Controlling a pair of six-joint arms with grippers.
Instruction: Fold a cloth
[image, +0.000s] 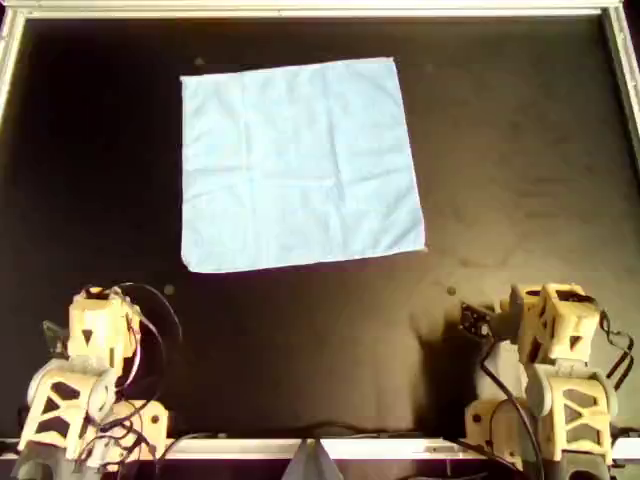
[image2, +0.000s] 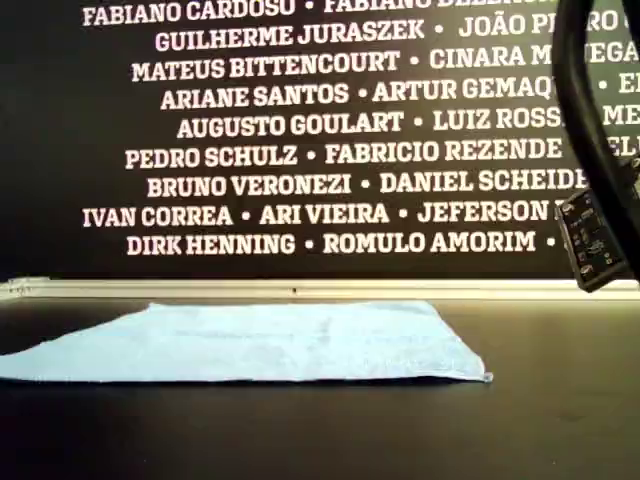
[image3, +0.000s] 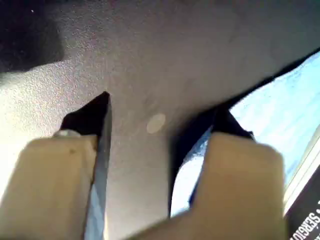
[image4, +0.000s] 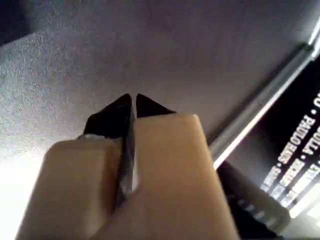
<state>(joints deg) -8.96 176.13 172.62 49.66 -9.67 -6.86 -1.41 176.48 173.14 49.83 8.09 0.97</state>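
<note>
So nothing was folded yet: the cloth (image: 298, 163) lay flat near the worktop's (image: 520, 200) far edge, left tool (image3: 159, 116) spread apart, right tool (image4: 133, 102) clenched empty, both well short of it

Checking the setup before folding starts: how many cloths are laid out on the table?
1. The cloth lies flat and unfolded on the black table, in the overhead view's upper middle, away from both arms. Nothing suggests a second one beneath it, though that cannot be ruled out.

Dim, soft overhead and exterior views; both wrist views are blurred, with pale surface glare.
</note>
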